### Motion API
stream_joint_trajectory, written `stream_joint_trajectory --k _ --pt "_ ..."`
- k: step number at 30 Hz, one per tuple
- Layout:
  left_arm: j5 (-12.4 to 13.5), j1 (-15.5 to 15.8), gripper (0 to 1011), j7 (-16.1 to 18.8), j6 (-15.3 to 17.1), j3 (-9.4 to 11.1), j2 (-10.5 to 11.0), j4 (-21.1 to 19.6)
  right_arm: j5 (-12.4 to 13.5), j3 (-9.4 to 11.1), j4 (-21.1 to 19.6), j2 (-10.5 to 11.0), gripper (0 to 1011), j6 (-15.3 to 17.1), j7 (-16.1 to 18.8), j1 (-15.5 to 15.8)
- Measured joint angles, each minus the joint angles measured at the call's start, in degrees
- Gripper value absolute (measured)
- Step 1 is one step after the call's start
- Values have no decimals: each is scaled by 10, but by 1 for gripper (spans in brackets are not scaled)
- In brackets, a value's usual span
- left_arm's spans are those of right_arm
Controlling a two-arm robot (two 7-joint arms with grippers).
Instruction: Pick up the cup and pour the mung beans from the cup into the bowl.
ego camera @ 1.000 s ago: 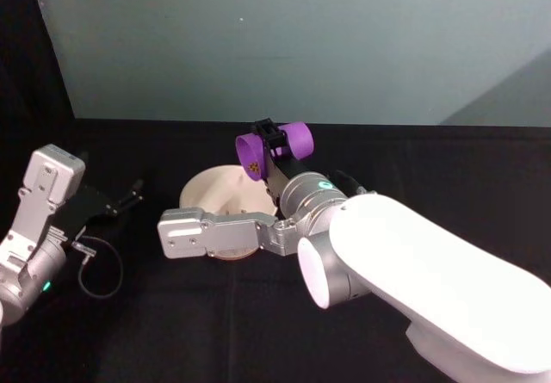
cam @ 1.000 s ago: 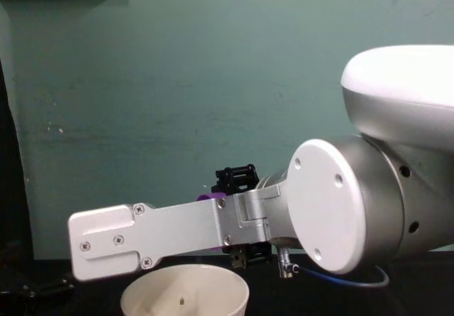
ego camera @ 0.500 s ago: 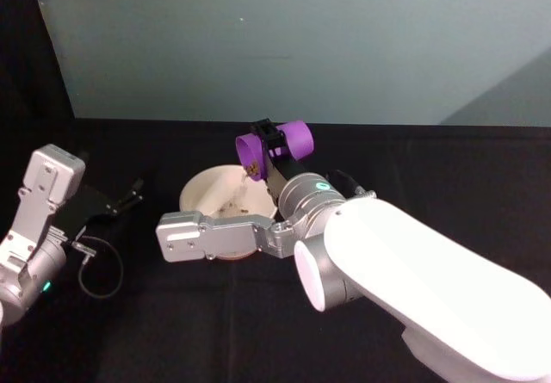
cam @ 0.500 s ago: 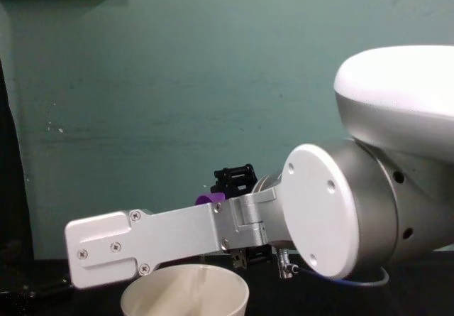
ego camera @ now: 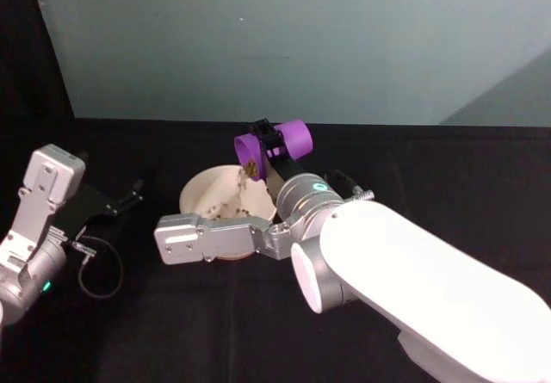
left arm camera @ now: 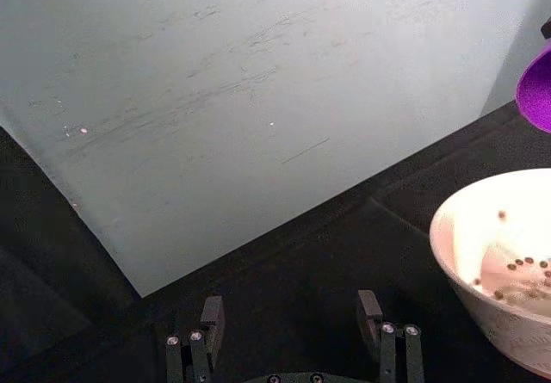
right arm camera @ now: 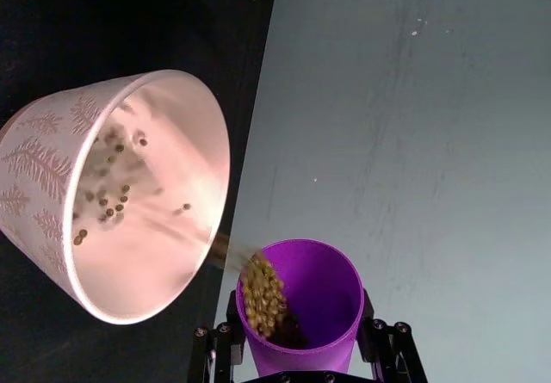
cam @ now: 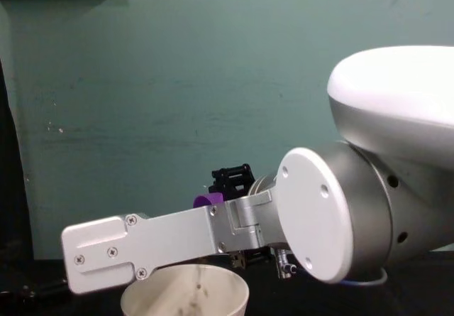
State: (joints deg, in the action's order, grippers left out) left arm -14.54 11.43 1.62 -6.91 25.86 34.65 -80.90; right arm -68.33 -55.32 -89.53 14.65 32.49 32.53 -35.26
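Right wrist view first: what is the right gripper (right arm camera: 301, 353) doing?

Its claw is clamped on the cup (right arm camera: 318, 297), one finger on either side. The cup is tipped nearly onto its side above the bowl (right arm camera: 52, 185). The mung beans (right arm camera: 261, 295) are heaped at the lip and spilling across into the bowl, where a scatter already lies.

Where does the bowl stand?

On the black table (ego camera: 448, 168), left of its middle and toward the far edge. The cup hangs over the bowl's far right rim.

And the left gripper (left arm camera: 293, 349)?

Parked near the table's left edge, claw wide and empty.

So which step is this?

The pour itself, I'd judge, well underway but unfinished, since beans remain in the cup. The next move calls for tipping the mouth lower while holding it over the rim, so none land on the table.
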Motion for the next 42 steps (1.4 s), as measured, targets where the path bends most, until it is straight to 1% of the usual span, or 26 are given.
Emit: stream_joint_trajectory --k 31,42 --pt "0 0 1011 0 0 0 0 0 -47 25 -1 -17 735 -21 15 22" --pt "0 0 1011 0 0 0 0 0 -68 32 1 -24 734 -28 20 27"
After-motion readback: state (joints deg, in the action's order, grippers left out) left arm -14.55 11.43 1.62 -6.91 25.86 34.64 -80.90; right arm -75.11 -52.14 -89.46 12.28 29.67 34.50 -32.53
